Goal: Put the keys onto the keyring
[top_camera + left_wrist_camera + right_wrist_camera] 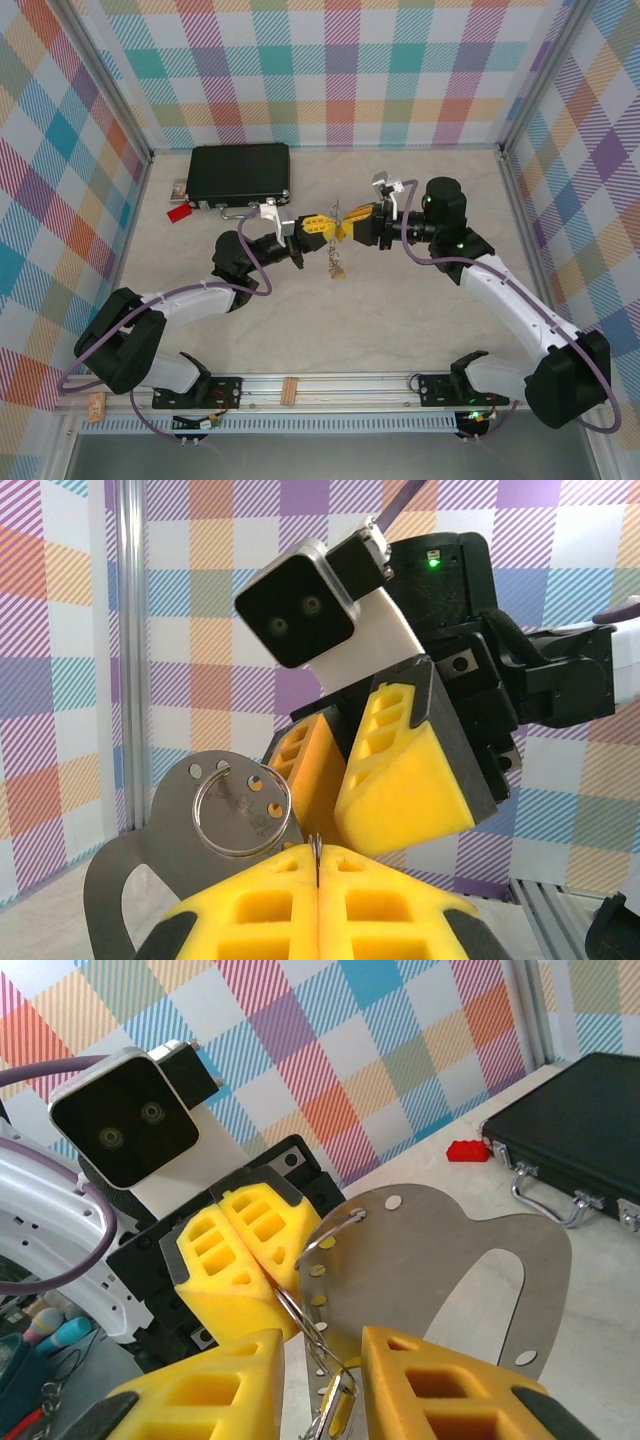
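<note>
Pinches keyring [198, 808] in left gripper [318, 227], pressed together, raised over mid counter [400, 330]. Meets right gripper [318, 1390] nose to nose, slightly spread around the hanging metal. Dangles keys [336, 262] off the ring, below and between both grippers. Carries a flat holed metal plate [450, 1260] on the same ring. Leaves open counter in front and to the right; black case [240, 172] and red tag [180, 213] at rear left, apart from keys. Walls [60, 200] well apart. Cuts keys off at bottom of right wrist view; hides pinch point behind yellow pads [250, 920]; cannot tell key count, nor any touch by right gripper.
</note>
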Tool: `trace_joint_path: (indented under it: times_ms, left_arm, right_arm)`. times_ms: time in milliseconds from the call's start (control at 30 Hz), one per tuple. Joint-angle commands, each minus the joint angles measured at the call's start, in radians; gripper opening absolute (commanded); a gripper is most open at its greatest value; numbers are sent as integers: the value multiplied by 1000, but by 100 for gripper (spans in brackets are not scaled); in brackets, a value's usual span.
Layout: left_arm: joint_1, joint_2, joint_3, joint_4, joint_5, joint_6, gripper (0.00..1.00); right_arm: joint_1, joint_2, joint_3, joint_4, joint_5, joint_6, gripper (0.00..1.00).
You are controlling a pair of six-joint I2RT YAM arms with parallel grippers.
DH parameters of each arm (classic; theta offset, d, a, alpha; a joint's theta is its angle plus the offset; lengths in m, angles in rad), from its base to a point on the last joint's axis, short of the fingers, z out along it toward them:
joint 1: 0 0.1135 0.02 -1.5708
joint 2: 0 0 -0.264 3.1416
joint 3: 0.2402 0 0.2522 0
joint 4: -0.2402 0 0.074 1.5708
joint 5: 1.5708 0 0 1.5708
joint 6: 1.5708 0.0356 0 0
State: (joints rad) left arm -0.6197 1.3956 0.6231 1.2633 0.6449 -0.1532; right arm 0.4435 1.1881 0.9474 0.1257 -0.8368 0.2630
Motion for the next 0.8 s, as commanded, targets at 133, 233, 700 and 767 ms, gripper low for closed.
trace_joint_path:
  times_ms: [133, 233, 700, 767]
  left_arm:
    - [-6, -49, -12, 65, 2, -3, 0]
    - [-6, -50, -17, 65, -4, 1, 0]
    - [-7, -54, -10, 68, -4, -10, 0]
    - [-10, -53, -4, 70, 1, -19, 0]
  right_arm:
    - [-6, 22, -8, 66, -62, 33, 26]
    - [-8, 21, -9, 61, -74, 30, 22]
    - [-11, 32, -2, 5, -71, 3, 0]
    - [-11, 45, 4, -5, -81, 4, 0]
